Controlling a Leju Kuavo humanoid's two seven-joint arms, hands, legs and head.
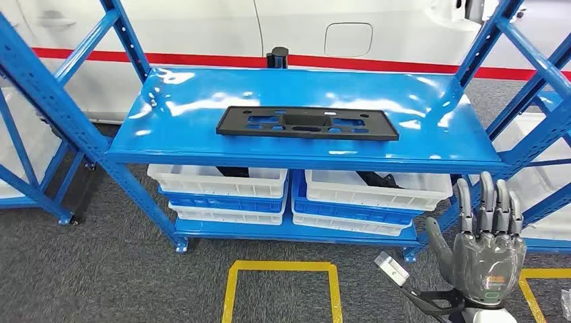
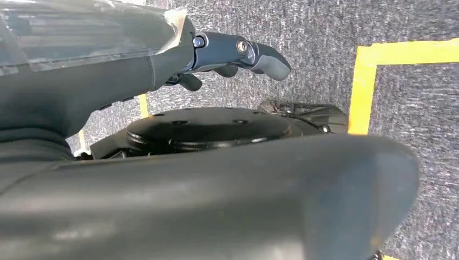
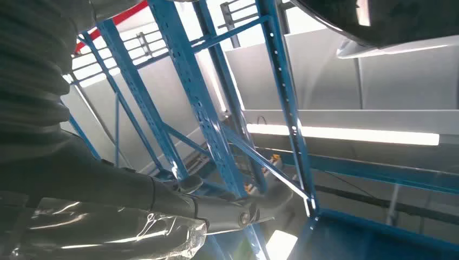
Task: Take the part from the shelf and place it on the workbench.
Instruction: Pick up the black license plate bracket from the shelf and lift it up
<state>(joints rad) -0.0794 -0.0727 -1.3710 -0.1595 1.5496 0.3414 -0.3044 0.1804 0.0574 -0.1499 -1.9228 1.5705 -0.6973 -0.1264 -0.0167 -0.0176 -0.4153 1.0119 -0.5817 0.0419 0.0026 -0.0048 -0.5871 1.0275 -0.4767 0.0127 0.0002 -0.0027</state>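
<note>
Right hand lower right of head view, raised, fingers straight and apart, holding nothing. Left hand over grey floor, fingers nearly straight, nothing seen in it; grip state unclear. Black flat part lies mid-frame on blue shelf top; white bins underneath.

Flat black part on shelf
</note>
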